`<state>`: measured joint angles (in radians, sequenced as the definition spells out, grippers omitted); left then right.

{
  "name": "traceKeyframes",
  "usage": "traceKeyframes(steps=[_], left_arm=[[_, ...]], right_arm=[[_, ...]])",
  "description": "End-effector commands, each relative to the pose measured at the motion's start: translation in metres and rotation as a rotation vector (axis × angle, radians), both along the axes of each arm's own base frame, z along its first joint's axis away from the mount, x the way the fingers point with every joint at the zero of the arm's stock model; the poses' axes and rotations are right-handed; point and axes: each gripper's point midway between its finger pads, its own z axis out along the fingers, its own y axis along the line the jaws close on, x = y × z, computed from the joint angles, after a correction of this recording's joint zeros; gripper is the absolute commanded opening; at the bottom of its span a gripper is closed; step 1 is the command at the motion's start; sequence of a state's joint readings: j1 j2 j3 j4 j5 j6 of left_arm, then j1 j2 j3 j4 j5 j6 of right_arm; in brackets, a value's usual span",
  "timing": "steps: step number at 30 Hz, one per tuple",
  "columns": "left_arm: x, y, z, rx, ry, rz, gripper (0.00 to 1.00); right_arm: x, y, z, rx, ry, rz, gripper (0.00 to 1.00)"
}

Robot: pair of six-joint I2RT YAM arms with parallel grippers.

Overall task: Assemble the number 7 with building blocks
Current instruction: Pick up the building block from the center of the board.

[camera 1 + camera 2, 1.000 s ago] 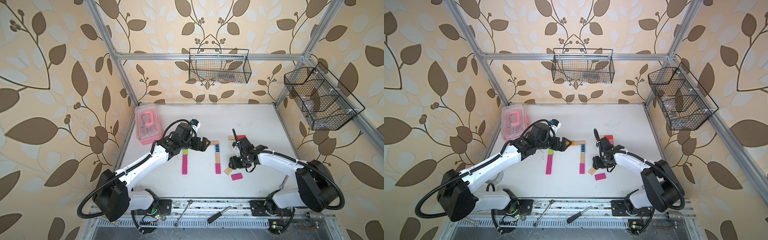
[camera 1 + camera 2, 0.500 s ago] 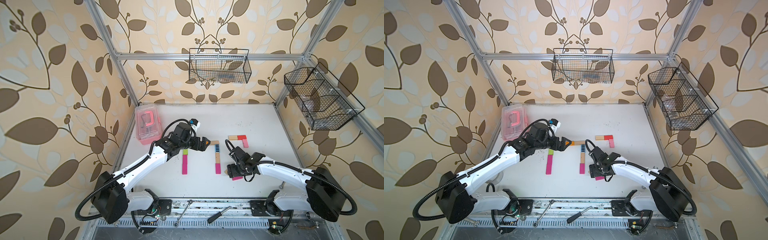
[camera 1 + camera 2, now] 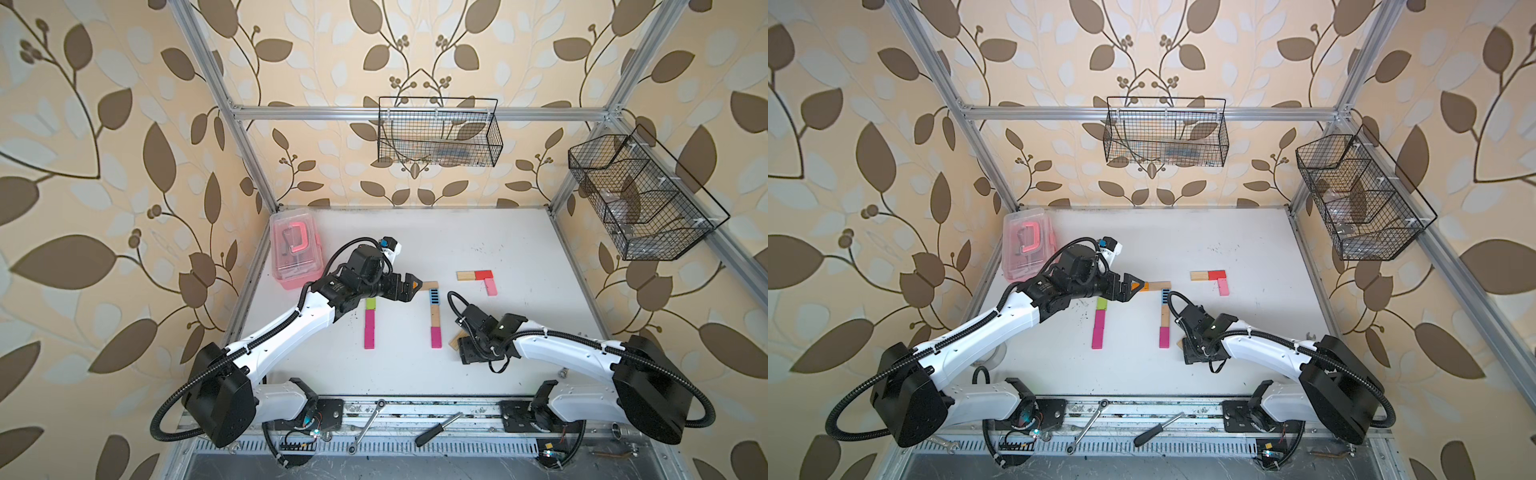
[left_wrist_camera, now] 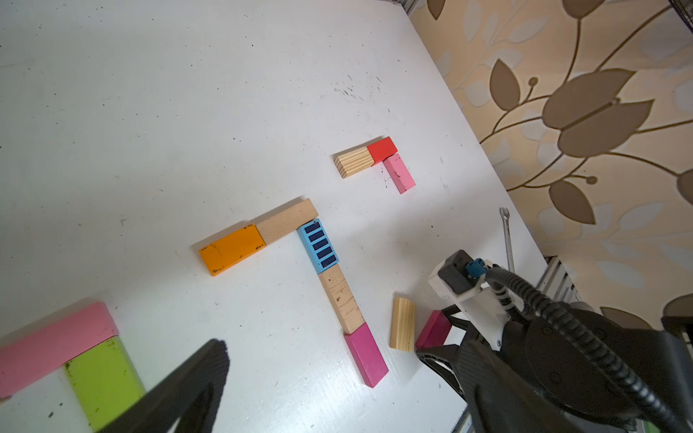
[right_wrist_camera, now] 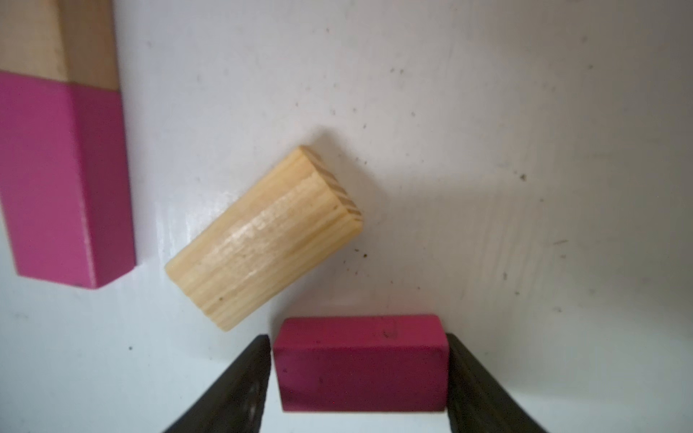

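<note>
My right gripper (image 5: 358,339) is shut on a short magenta block (image 5: 360,360), one finger at each end, low over the table (image 3: 519,241) near its front. A loose plain wood block (image 5: 262,236) lies askew just beyond it. Beside that runs a 7 shape: orange block (image 4: 232,249), wood block (image 4: 287,226), blue striped block (image 4: 318,245), another wood piece, and a magenta end block (image 4: 365,354). Wood, red (image 3: 483,274) and pink blocks form a small corner farther right. My left gripper (image 3: 409,289) hovers open over the orange block, beside a lime green block (image 3: 371,303).
A pink translucent box (image 3: 296,249) stands at the table's back left corner. Two wire baskets (image 3: 438,133) (image 3: 640,199) hang on the walls. A wrench (image 3: 368,424) and a screwdriver (image 3: 438,428) lie on the front rail. Another wrench (image 4: 507,240) lies by the table's right edge.
My right gripper moved from beside the loose wood block toward the table's front, came down over the short magenta block and closed on its ends. The left arm stayed still.
</note>
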<state>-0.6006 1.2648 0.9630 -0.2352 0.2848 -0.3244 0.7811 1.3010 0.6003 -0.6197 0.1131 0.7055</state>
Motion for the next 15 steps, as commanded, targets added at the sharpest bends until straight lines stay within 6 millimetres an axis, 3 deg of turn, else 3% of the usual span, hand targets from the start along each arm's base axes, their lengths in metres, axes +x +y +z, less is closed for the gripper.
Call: traceKeyframes(steps=[1, 5, 11, 15], left_arm=[[0.003, -0.001, 0.011, -0.038, -0.025, -0.002, 0.99], [0.002, 0.002, 0.011, -0.034, -0.03, 0.004, 0.99], [0.003, 0.002, 0.012, -0.034, -0.034, 0.009, 0.99], [0.004, -0.001, 0.013, -0.036, -0.031, -0.002, 0.99]], right_arm=[[0.002, -0.008, -0.004, 0.004, 0.006, -0.048, 0.65], [0.018, -0.025, 0.002, 0.035, -0.02, -0.113, 0.58], [0.053, -0.062, 0.023, 0.118, -0.124, -0.282, 0.59], [0.073, -0.089, 0.023, 0.236, -0.171, -0.434, 0.57]])
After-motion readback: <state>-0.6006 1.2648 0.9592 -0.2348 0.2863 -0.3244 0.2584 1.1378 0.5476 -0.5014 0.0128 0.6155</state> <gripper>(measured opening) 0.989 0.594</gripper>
